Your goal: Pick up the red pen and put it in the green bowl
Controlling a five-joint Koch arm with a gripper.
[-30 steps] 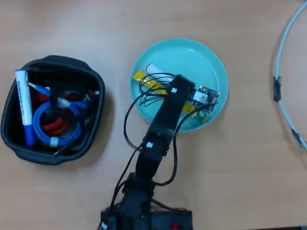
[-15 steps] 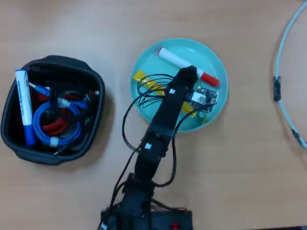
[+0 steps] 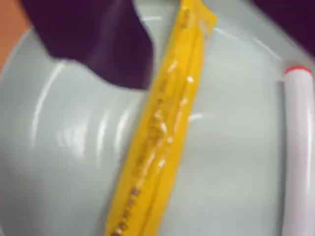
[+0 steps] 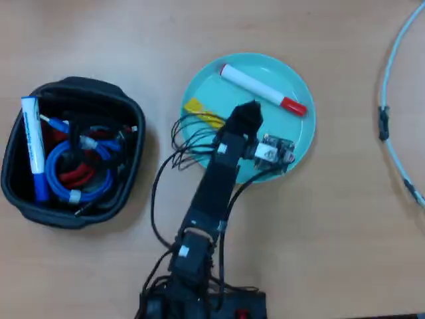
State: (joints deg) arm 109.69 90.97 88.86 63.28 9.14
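Claw (image 4: 250,109) over green bowl (image 4: 295,143), jaw gap not discernible; red pen (image 4: 262,89) lies free in bowl's far half; yellow sachet (image 3: 160,132) beside it, largely arm-hidden overhead, plain in wrist view; black container (image 4: 129,126) left of bowl, overhead only.

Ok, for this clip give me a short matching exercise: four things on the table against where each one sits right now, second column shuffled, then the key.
Things:
1. red pen
2. yellow sachet
3. blue-capped white marker
4. pale cable

Places, as the overhead view shows them:
A. in the black container, along its left side
B. on the bare table at the right edge
C. in the green bowl, partly under the arm
D. in the green bowl, near its far rim, clear of the arm

Pairs: 1-D, 2-C, 3-A, 4-B
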